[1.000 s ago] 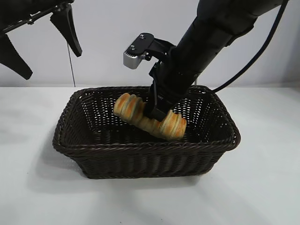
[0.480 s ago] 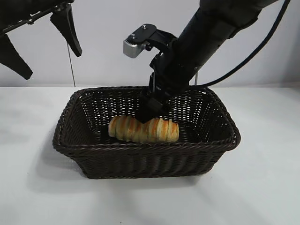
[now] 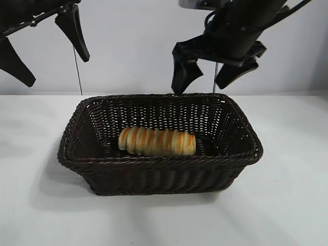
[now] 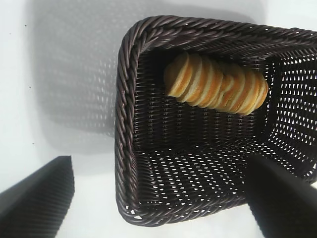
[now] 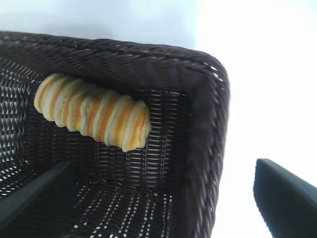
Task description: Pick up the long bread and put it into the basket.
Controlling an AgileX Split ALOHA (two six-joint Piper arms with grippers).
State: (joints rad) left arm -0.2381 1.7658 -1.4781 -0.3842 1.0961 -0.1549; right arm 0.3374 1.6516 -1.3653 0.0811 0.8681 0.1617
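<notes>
The long bread (image 3: 157, 141), a ribbed tan and orange loaf, lies flat on the floor of the dark wicker basket (image 3: 245, 126), along its near wall, with nothing touching it. My right gripper (image 3: 205, 77) hangs open above the basket's far rim, clear of the loaf. In the right wrist view the long bread (image 5: 94, 111) rests against the basket (image 5: 209, 119) wall, and the right gripper (image 5: 163, 166) holds nothing. My left gripper (image 3: 47, 50) is open, high at the upper left. The left wrist view shows the long bread (image 4: 215, 84) inside the basket (image 4: 123, 124), far below the open left gripper (image 4: 161, 163).
The basket stands in the middle of a white table (image 3: 287, 195) before a pale wall. A black cable (image 3: 277, 66) trails from the right arm at the upper right.
My right gripper opened and let go of the long bread, then rose out of the basket. The loaf dropped from tilted to lying flat on the basket floor. The left arm has not moved.
</notes>
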